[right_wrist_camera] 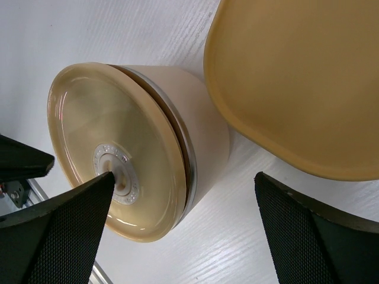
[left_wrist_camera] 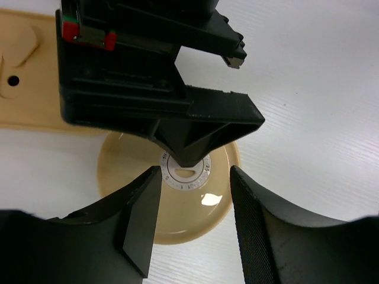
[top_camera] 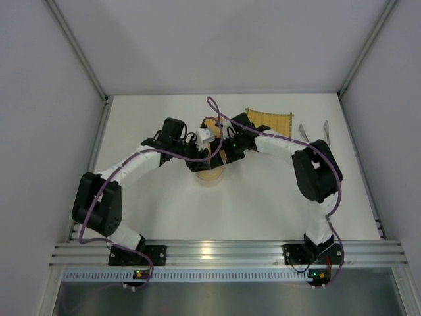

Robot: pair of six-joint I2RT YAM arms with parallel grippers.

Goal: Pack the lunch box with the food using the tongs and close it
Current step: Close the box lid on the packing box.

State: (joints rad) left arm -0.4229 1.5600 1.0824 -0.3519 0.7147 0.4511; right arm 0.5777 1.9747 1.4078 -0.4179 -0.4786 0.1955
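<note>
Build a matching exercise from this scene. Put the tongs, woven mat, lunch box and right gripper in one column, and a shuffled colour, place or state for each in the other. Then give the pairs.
Things
1. tongs
2. woven mat
3. lunch box
4. right gripper

Descriptions
A. jaws wide open
B. yellow, lying flat
C. silvery, lying to the right of the mat
D. round and cream, at the middle of the table

Pairs: 1-C, 2-B, 3-D, 4-A
</note>
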